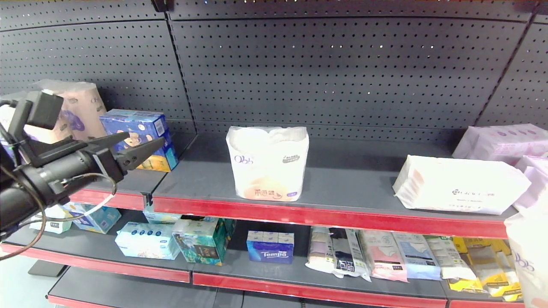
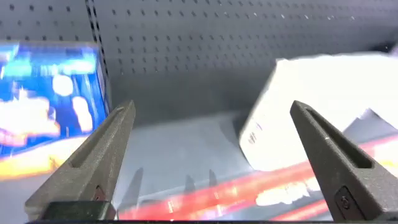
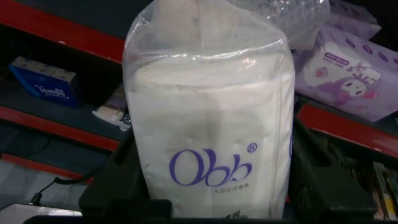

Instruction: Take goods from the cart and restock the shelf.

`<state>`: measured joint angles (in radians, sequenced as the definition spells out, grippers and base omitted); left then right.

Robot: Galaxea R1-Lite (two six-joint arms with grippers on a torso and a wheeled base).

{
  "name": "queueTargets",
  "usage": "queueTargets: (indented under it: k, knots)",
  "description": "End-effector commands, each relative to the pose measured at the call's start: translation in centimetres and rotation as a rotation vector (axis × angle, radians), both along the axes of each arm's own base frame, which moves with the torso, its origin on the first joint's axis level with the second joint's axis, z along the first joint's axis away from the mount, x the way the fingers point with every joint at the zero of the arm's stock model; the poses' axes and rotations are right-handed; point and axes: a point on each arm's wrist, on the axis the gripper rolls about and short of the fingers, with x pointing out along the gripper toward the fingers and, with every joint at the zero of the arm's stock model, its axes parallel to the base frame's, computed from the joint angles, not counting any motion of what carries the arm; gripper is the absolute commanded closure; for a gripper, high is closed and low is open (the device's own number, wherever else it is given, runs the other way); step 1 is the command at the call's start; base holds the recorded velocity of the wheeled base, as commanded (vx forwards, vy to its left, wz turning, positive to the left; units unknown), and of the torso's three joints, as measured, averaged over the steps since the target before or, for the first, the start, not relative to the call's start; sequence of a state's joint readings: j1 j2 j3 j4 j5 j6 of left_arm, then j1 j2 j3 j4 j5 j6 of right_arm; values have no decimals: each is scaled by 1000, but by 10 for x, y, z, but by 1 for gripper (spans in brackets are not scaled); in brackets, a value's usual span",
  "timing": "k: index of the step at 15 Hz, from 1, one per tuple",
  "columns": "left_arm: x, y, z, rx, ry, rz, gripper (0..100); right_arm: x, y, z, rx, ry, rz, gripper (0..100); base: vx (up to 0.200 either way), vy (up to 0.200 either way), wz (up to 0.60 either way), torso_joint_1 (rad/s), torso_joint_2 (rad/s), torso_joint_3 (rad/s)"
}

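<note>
A white pack of toilet rolls (image 3: pixel 208 124) in clear wrap sits between the dark fingers of my right gripper (image 3: pixel 217 186), which is shut on it; the pack's edge shows at the lower right (image 1: pixel 528 256) of the head view. A like pack (image 1: pixel 267 162) stands upright on the middle of the upper shelf (image 1: pixel 342 171). My left gripper (image 1: pixel 145 139) hovers open and holds nothing, in front of the shelf's left end. In the left wrist view its fingers (image 2: pixel 93 162) frame the bare shelf between a blue box (image 2: pixel 50 106) and the standing pack (image 2: pixel 323 106).
On the upper shelf a blue tissue box (image 1: pixel 141 137) and pink-wrapped rolls (image 1: pixel 81 107) stand at the left; a flat white pack (image 1: pixel 458 184) and purple packs (image 1: pixel 505 141) lie at the right. Bare shelf flanks the standing pack. The lower shelf (image 1: pixel 274 265) carries several tissue packs.
</note>
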<state>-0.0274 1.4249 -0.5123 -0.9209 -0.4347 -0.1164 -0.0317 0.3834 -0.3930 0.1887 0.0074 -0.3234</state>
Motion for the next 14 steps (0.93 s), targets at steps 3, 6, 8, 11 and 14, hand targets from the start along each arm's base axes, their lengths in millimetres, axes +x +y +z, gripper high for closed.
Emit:
queueTargets:
  k: [3, 6, 8, 11, 14]
  knots:
    - [-69, 2, -7, 1, -47, -7, 0, -5, 0, -2, 13, -25, -1, 100, 0, 0, 0, 0, 0, 0]
    - [-99, 1, -16, 5, -56, -13, 0, -6, 0, -2, 13, -31, 1, 100, 0, 0, 0, 0, 0, 0]
    - [-119, 2, -22, 12, -43, -12, 0, -5, 1, 0, 17, -29, 34, 100, 0, 0, 0, 0, 0, 0]
    - [-155, 4, -29, 32, -7, -4, 0, 1, 1, 7, 22, -17, 61, 100, 0, 0, 0, 0, 0, 0]
    - [-192, 5, -43, 46, 12, 5, 0, 12, 2, 29, 27, -12, 98, 100, 0, 0, 0, 0, 0, 0]
